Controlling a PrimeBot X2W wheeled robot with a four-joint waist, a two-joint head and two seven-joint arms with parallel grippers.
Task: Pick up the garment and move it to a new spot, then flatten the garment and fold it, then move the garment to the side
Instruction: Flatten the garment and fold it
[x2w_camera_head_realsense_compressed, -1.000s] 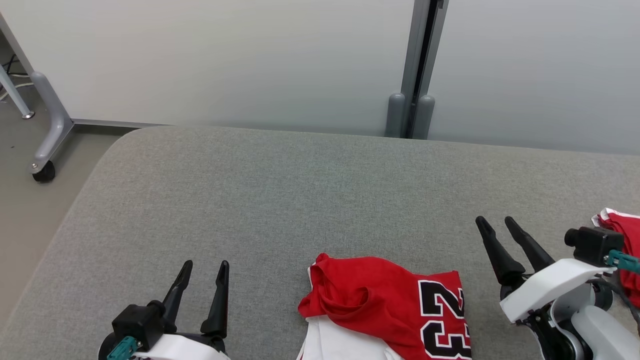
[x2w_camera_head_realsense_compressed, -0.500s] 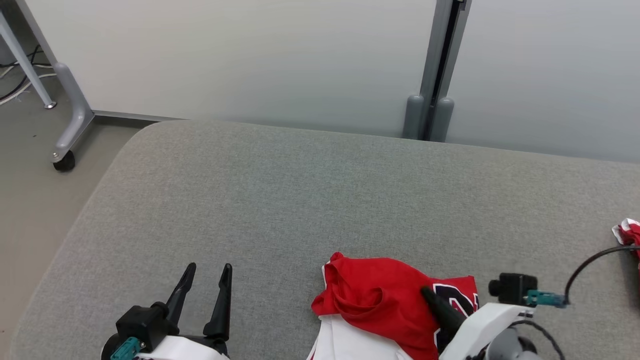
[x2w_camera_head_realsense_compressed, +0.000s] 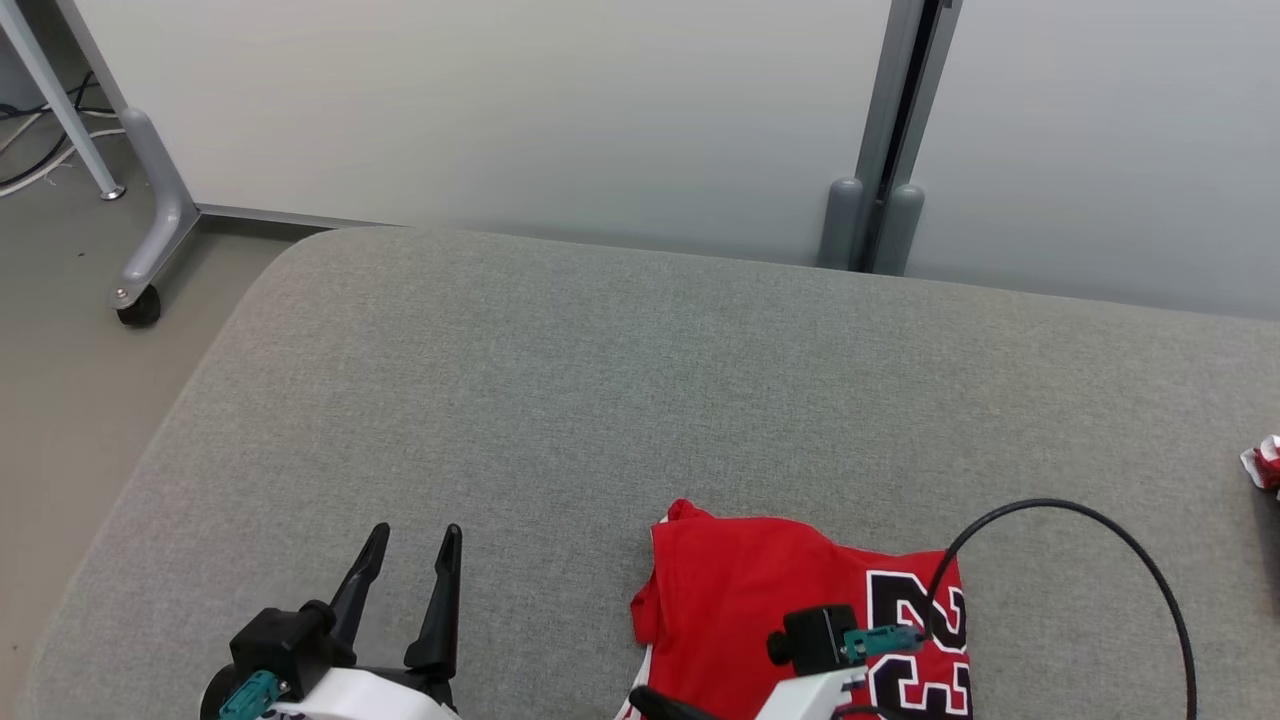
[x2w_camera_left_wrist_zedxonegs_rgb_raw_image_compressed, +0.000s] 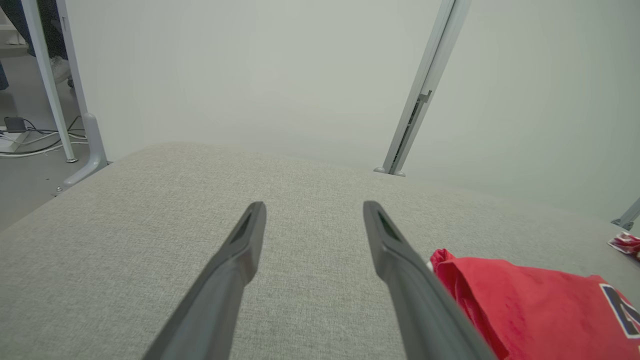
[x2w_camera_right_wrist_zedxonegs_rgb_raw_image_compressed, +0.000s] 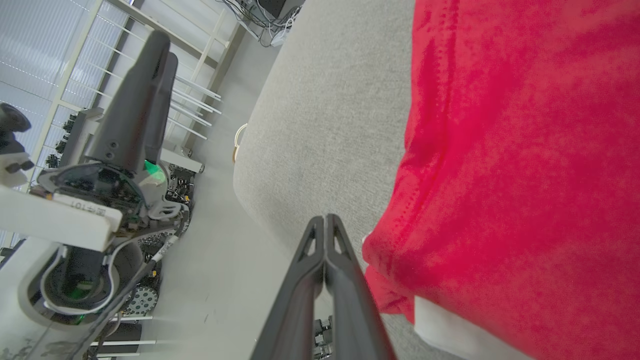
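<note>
- One pale partition wall (x2w_camera_head_realsense_compressed: 500, 110) runs behind the work area, with a grey upright post (x2w_camera_head_realsense_compressed: 885, 130) at the joint between its panels.
- One grey fabric-covered table (x2w_camera_head_realsense_compressed: 600, 380), rounded at its far left corner, spans the head view.
- One garment (x2w_camera_head_realsense_compressed: 760, 580): a red jersey with white trim and the black number 23. It lies loosely folded on the near edge of the table, right of centre, with part of it cut off by the bottom of the head view.
- One left gripper (x2w_camera_head_realsense_compressed: 416, 530) sits at the lower left over bare table, well apart from the garment. Its two dark fingers are spread wide with nothing between them.
- One right gripper (x2w_camera_right_wrist_zedxonegs_rgb_raw_image_compressed: 325, 217) is low at the garment's near left edge. Its fingers are pressed flat together, tips just beside the red hem. It seems to have no cloth pinched, though the lower fingers are hard to read.
- One black cable (x2w_camera_head_realsense_compressed: 1100, 530) arcs above the table to the right of the garment.
- One grey frame leg (x2w_camera_head_realsense_compressed: 150, 230) on a black caster stands on the floor at far left.
- One small red-and-white cloth piece (x2w_camera_head_realsense_compressed: 1265, 463) lies at the table's right edge.
</note>
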